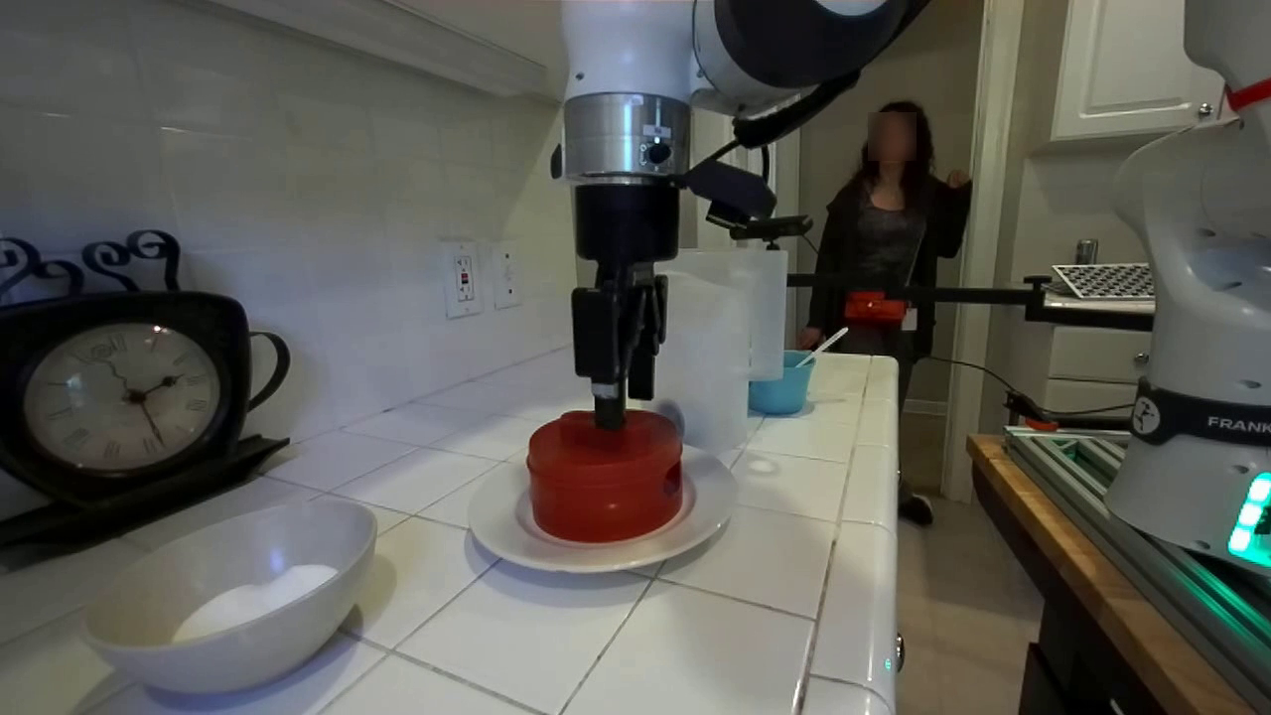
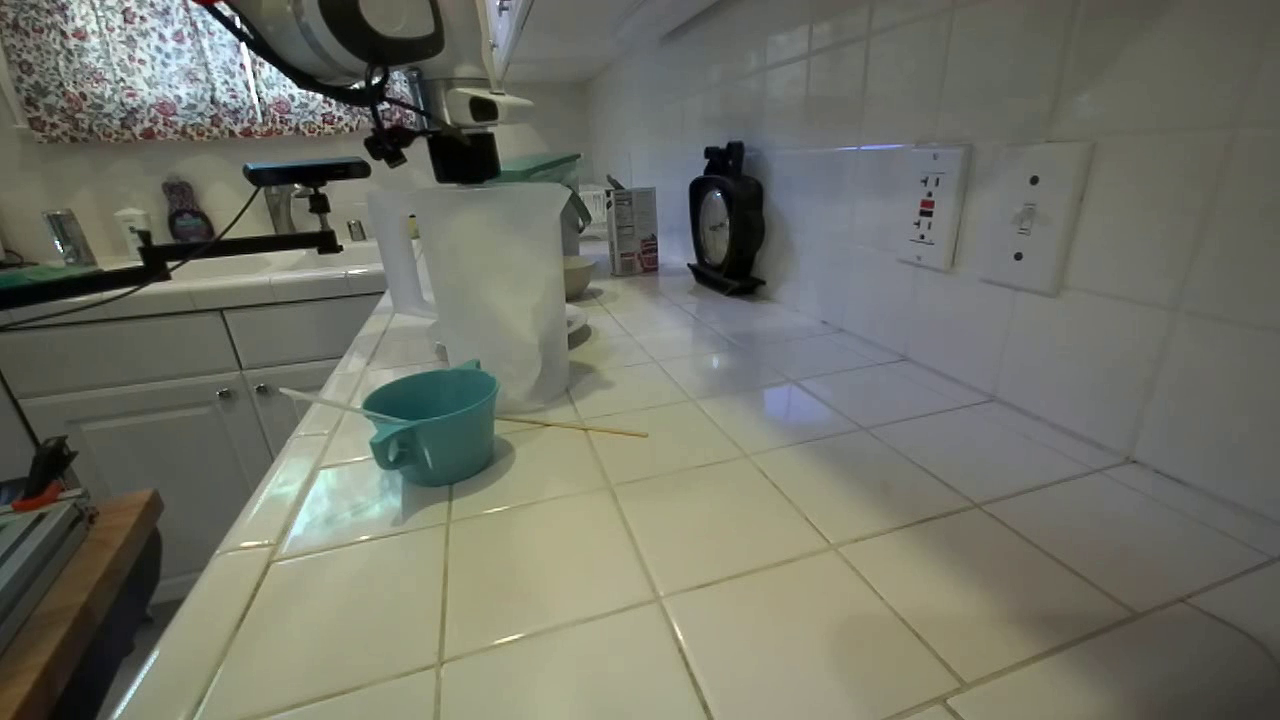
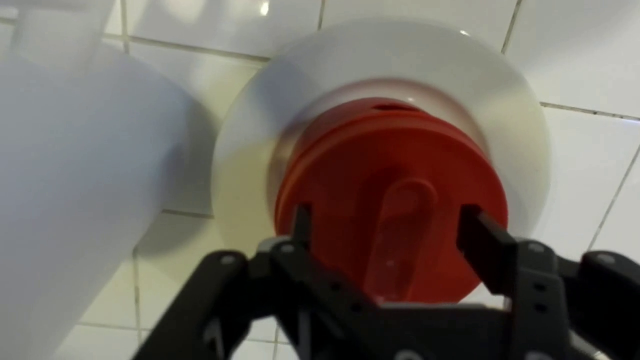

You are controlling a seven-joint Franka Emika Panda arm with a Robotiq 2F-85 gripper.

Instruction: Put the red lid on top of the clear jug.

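- Red and thick, the lid sat on a white plate, set on the tiled counter.
- Spread wide, the claw hung right over the lid, straddling its middle; whether it touched the lid could not be told.
- The frosted, clear jug stood upright just beside the plate.
- Near the jug stood a blue cup with a pale stick leaning in it.
- A white bowl stood near the plate.

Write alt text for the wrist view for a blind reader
An open gripper over a round red lid, the raised ridge between its fingers. The lid rests on a white plate on white tiles; at left, a partly cropped frosted jug.
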